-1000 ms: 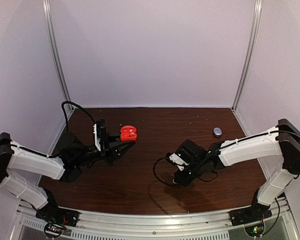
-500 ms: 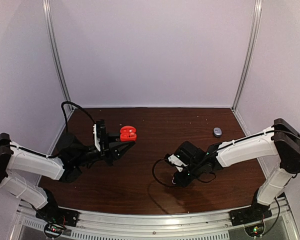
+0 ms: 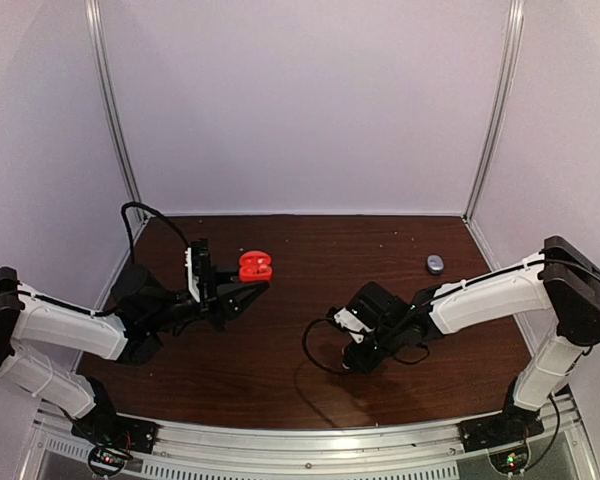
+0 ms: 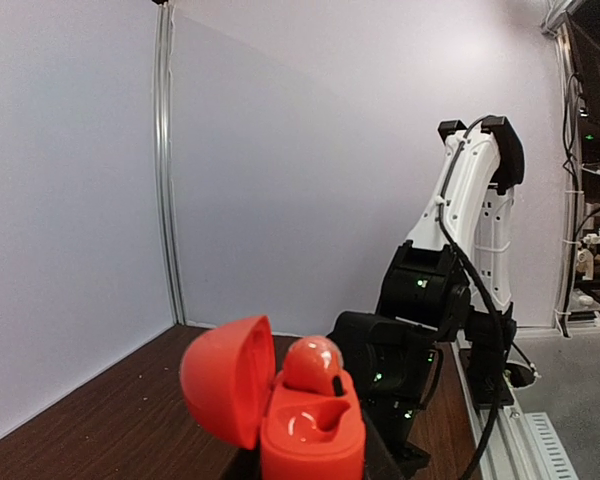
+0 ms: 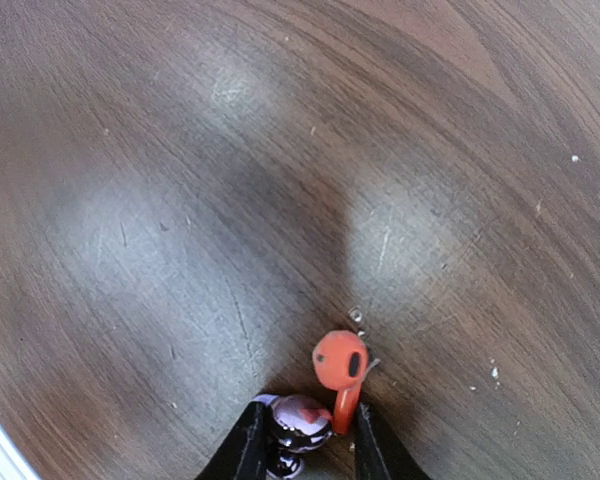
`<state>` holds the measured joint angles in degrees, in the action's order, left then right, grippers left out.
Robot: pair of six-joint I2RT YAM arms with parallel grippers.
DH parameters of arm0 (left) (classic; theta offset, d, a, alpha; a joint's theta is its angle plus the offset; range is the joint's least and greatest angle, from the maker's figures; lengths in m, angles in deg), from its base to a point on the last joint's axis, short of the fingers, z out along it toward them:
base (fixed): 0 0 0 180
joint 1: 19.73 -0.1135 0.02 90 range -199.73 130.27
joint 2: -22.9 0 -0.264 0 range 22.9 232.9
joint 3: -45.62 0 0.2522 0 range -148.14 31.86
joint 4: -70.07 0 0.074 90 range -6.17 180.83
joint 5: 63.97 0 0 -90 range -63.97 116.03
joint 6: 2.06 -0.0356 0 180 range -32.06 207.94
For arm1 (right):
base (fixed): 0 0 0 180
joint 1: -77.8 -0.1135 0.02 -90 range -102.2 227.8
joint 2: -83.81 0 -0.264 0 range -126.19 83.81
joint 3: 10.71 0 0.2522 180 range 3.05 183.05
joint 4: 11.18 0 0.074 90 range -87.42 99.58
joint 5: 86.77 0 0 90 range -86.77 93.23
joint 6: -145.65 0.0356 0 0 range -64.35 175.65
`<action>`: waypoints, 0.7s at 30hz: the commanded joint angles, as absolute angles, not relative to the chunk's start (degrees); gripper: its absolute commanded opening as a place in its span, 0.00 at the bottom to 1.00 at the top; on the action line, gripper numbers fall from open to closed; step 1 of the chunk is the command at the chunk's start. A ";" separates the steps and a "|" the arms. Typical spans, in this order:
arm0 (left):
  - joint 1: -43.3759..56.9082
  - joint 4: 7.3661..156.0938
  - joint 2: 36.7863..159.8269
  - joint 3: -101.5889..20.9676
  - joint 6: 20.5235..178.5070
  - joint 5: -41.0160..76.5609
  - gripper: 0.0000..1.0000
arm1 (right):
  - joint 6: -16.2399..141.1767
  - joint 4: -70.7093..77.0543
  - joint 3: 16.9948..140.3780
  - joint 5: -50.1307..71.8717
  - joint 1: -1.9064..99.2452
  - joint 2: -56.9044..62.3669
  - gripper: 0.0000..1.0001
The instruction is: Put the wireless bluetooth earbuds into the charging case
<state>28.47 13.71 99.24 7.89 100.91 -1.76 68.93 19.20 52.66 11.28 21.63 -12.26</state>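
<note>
glossy red plastic case, scuffed wood table

Brown table: red earbud, grey object

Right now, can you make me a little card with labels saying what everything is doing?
table: dark brown wood
red charging case: lid open, held by the left gripper
seated earbud: red, sitting in one slot of the case; the other slot is empty
loose earbud: red, on the table
right gripper: down at the table, a finger on each side of the loose earbud's stem; grip unclear
small grey thing: alone at the far right of the table
</note>
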 commanded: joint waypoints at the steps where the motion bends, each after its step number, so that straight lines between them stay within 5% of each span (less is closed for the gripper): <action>1: 27.89 12.28 98.38 8.21 100.05 -1.38 0.00 | 68.42 23.23 52.85 11.48 21.48 -12.89 0.33; 14: 27.90 12.49 98.40 7.92 100.03 -1.52 0.00 | 66.38 30.17 56.51 8.37 22.89 -3.38 0.43; 21: 27.90 11.85 99.18 7.36 100.39 -1.87 0.00 | 65.02 29.68 59.57 9.86 23.33 -5.05 0.40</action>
<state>28.30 14.03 99.24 7.89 100.91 -1.80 66.46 28.79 56.50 9.97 23.06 -3.39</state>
